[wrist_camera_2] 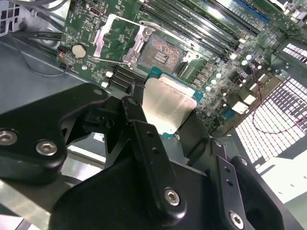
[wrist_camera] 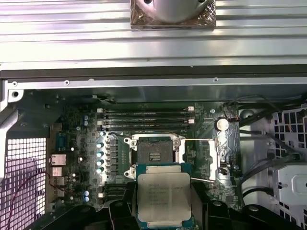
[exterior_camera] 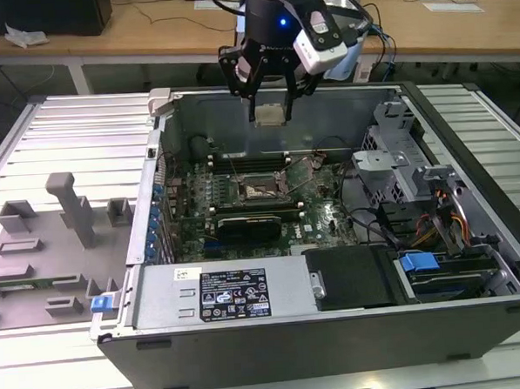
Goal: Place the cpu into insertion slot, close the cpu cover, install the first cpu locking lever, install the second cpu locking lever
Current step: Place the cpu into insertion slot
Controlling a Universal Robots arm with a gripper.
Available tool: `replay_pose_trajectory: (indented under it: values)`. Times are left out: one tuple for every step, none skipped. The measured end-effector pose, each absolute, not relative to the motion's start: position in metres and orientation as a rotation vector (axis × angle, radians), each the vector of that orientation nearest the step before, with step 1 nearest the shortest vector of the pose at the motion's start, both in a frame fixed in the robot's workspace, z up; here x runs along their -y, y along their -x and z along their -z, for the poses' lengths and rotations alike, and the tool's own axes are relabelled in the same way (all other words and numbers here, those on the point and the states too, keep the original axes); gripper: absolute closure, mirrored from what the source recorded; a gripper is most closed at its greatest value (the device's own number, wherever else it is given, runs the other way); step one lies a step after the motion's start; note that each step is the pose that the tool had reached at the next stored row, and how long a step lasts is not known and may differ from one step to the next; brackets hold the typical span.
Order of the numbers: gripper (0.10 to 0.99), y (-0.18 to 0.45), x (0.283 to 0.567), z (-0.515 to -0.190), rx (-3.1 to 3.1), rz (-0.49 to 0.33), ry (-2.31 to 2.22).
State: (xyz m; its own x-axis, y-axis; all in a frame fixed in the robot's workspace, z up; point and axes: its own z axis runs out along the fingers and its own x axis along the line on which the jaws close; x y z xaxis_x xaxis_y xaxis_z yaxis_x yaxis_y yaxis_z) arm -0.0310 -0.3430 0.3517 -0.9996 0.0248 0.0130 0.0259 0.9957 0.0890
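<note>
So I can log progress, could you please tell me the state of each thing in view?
cpu, gripped in the pincer, hanging above the board, not yet seated.
pincer, shut on the cpu.
slot, empty and uncovered.
cover, swung open beside the slot.
case, open.

**One camera off the arm, two riding it**

The exterior view stands raised beyond the near wall of the computer case (exterior_camera: pixel 338 347), slanting down from mid-distance, with desks (exterior_camera: pixel 147 35) behind. The first wrist view faces straight down on the motherboard (wrist_camera: pixel 76 143), close. The second wrist view looks obliquely past the gripper (wrist_camera_2: pixel 165 115), closer in. All three share the insertion slot (exterior_camera: pixel 260 189) (wrist_camera: pixel 154 155) (wrist_camera_2: pixel 160 55) and the cpu (exterior_camera: pixel 268 115) (wrist_camera: pixel 164 195) (wrist_camera_2: pixel 165 100).
</note>
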Motion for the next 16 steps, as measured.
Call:
replay_pose_trajectory:
  values:
    - [0.545, 0.032, 0.343, -0.347, 3.127, 0.138, 0.04]
    - [0.545, 0.033, 0.343, -0.344, 3.127, 0.134, 0.04]
    - [0.545, 0.034, 0.343, -0.342, 3.128, 0.128, 0.039]
    - [0.545, 0.035, 0.343, -0.341, 3.128, 0.126, 0.039]
    - [0.545, 0.036, 0.342, -0.34, 3.129, 0.124, 0.038]
    - [0.545, 0.036, 0.342, -0.339, 3.13, 0.123, 0.038]
    - [0.545, 0.037, 0.342, -0.338, 3.132, 0.123, 0.038]
    - [0.545, 0.038, 0.342, -0.337, 3.138, 0.123, 0.038]
    - [0.545, 0.038, 0.342, -0.336, 3.143, 0.123, 0.038]
    - [0.545, 0.039, 0.342, -0.335, 3.151, 0.123, 0.037]
    - [0.545, 0.04, 0.342, -0.335, 3.157, 0.123, 0.037]
    - [0.545, 0.041, 0.342, -0.334, 3.161, 0.123, 0.037]
    - [0.545, 0.042, 0.342, -0.332, 3.166, 0.123, 0.037]
    - [0.545, 0.043, 0.342, -0.331, 3.168, 0.123, 0.037]
    - [0.545, 0.043, 0.342, -0.329, 3.169, 0.123, 0.036]
    - [0.545, 0.044, 0.342, -0.328, 3.17, 0.123, 0.036]
